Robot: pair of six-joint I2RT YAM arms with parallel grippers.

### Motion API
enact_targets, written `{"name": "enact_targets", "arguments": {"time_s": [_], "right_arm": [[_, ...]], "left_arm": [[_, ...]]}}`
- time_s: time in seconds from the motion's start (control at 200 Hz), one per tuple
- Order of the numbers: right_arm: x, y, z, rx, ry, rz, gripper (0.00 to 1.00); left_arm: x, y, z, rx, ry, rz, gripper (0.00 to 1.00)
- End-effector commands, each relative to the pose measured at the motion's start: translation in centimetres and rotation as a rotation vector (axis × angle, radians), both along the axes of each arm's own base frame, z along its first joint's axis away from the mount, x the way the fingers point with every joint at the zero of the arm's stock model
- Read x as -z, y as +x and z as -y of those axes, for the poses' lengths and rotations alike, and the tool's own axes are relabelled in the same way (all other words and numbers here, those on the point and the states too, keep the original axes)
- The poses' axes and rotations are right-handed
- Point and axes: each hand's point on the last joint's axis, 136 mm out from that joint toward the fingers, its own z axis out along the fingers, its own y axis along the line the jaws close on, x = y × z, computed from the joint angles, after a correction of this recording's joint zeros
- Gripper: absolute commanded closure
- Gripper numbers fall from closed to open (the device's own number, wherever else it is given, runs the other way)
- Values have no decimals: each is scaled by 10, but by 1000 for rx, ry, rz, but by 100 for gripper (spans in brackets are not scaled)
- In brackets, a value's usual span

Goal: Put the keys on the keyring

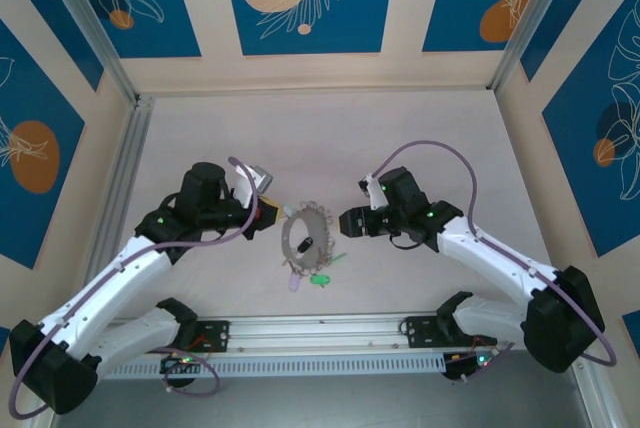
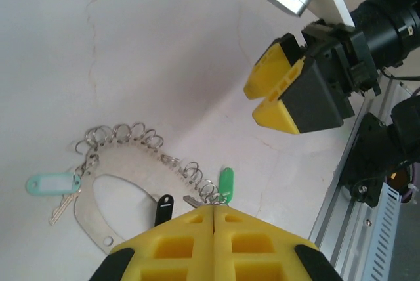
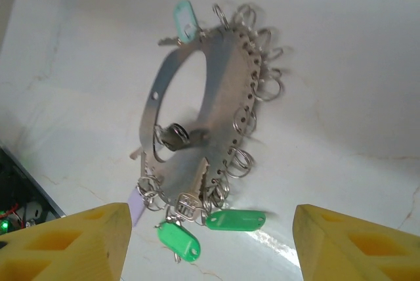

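While the keyring [image 3: 226, 84] lies on the table [image 1: 200, 138] at the centre of the overhead view, between my two arms, the keys [image 3: 174, 135], a small silver key with a dark tag, sit inside the hoop's opening against its inner edge. Whether they are threaded onto it I cannot tell.

Left fingers [image 2: 177, 241], lower edge of the left wrist view: pressed together, seam shut, in the air well above the hoop. I do not read this as an anchoring pose, meant to stop the hoop sliding, as the fingers do not touch it.

Right fingers [image 3: 79, 241], lower corners of the right wrist view: well apart, nothing between them, aimed at the hoop from the opposite side. In my judgement they are spread ready to approach the dark-tagged key or one of the small split rings [image 3: 266, 87] along the outer rim.

Pale tag [image 3: 186, 17], upper centre of the same view: it hangs outside the opening, as do the green ones below, so I judge the way in to be free.
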Motion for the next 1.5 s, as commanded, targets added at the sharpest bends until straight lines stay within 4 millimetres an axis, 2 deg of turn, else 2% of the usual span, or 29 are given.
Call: {"name": "enact_targets", "arguments": {"time_s": [0.0,0.14,0.23,0.415,0.64,0.965,1.22,1.491], "right_arm": [[9,-1,-10,-33,37,-45,34],[31,1,-16,-57,11,-92,34],[42,5,-21,-72,-3,-113,34],[67,17,-28,-80,-67,-140,35],[92,18,-42,-133,-153,-159,39],[102,4,-46,-183,-197,-160,57],[103,4,-47,-186,-206,-149,68],[96,6,-45,-192,-239,-107,95]], "left_arm": [[0,1,5,12,-55,-50,99],[8,7,6,-1,-72,-86,81],[9,11,7,-9,-92,-93,75],[9,16,7,-18,-109,-101,70],[9,21,4,-34,-121,-98,69],[5,21,1,-41,-143,-86,68],[1,20,-2,-50,-152,-73,68],[1,21,-4,-59,-151,-70,68]]}}
